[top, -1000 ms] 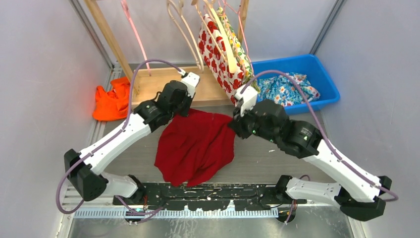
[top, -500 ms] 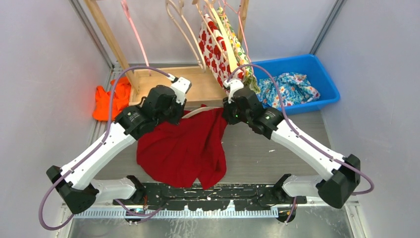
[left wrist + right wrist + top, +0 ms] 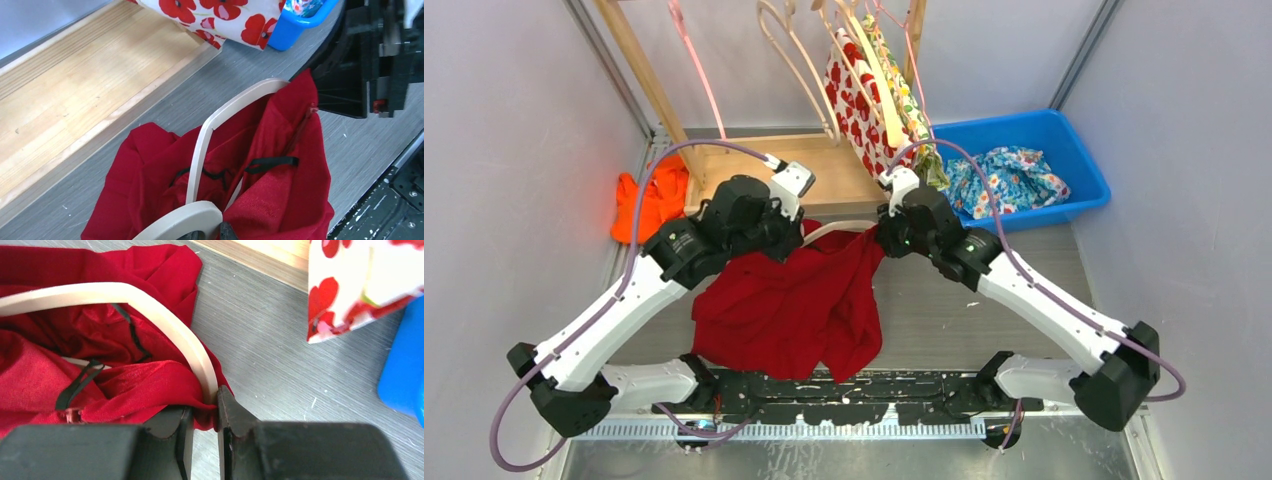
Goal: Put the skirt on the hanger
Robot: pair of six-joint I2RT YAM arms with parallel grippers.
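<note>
**Hanger inside the waist, skirt not yet settled**

The cream hanger (image 3: 836,226) sat inside the open waist of the red skirt (image 3: 794,310), spanning the two claws; most of the cloth lay bunched on the table (image 3: 984,310) below it. The right gripper (image 3: 202,415) was pinched shut on skirt cloth at the hanger's end. The left gripper (image 3: 207,233) showed only its tips at the frame's bottom edge (whether it was clamped I could not tell). By my reading the threading was largely done; seating the waist and its black loops (image 3: 270,163) remained. Room was tight behind: the wooden rack base (image 3: 844,175) lay just beyond, the poppy-print garment (image 3: 859,110) hung near the right claw, and the blue bin (image 3: 1024,150) stood to its right; the near side looked freer.
</note>
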